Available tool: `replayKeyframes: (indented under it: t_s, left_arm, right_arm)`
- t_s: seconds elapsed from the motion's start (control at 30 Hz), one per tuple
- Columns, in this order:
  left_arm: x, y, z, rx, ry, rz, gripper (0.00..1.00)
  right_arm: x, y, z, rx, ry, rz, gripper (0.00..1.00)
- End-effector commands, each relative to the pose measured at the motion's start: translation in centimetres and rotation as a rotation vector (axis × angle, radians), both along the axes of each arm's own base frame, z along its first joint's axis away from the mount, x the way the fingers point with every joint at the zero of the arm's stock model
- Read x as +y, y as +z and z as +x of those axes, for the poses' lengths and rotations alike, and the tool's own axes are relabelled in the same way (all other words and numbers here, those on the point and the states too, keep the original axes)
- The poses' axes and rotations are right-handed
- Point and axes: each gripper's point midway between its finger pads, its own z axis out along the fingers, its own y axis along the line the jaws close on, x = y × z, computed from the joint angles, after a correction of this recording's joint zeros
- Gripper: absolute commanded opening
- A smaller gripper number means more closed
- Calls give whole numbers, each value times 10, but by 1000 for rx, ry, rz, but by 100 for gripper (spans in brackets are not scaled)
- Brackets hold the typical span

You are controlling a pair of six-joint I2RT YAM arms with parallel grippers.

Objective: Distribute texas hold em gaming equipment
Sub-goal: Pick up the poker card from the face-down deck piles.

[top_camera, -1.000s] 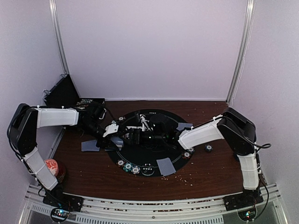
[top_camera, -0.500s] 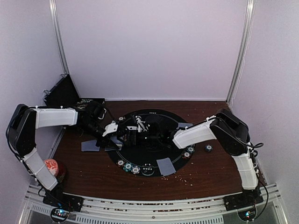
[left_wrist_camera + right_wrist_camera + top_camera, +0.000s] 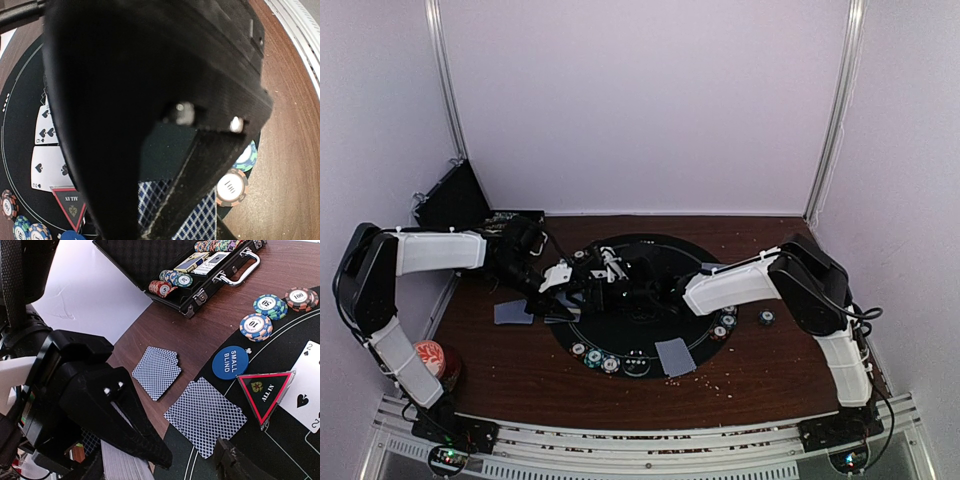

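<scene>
Deck (image 3: 117, 464) is the thing to watch here. It sits clamped in the left gripper (image 3: 585, 293), over the left half of the black mat (image 3: 650, 355) in the overhead view. In the left wrist shot a blue-checked card back pokes out between those fingers at the bottom of the frame, so that one is closed on the cards for sure.

The right gripper (image 3: 623, 287) is just beside it, to the right in the overhead frame, tips pointing left at the deck. From the right wrist camera the stack shows in the lower left, white edges under the black left gripper. The one right finger (image 3: 231, 462) I can make out sits at the bottom, apart from it, so I read those jaws as spread with nothing pinched. Can't tell which way the deck's long side runs.

Left forearm lies across from the left edge. Right arm is folded, elbow at the right, forearm stretched left.

My guess is the right one peels off a card next, to go with the fan of cards (image 3: 156, 371) lying face down on the wood
</scene>
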Motion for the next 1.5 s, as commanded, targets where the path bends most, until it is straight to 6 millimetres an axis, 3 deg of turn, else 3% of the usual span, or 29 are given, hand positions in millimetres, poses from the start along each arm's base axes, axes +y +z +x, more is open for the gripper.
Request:
replayKeyframes:
  t_s: [0.0, 0.3, 0.6, 0.77, 1.13, 1.3, 1.47]
  left_arm:
    - [-7, 10, -13, 20, -62, -47, 42]
    - [-6, 9, -17, 20, -76, -46, 42]
    - [-5, 4, -17, 37, -84, -33, 43]
    - [-5, 3, -16, 38, -81, -29, 47]
    - [-5, -2, -14, 44, -75, -16, 47]
    - [-5, -5, -13, 48, -74, -10, 47]
    - [-5, -5, -13, 48, -74, -10, 47]
  right_arm:
    - [-12, -23, 25, -29, -95, -103, 66]
    - [-41, -32, 46, -36, -153, -140, 41]
    - [-51, -23, 52, -84, -175, -204, 38]
    - [-56, -19, 52, -89, -189, -218, 31]
    - [-63, -10, 51, -100, -192, -223, 29]
    - [-63, -8, 48, -98, -176, -217, 36]
    - [-59, -5, 44, -91, -145, -204, 36]
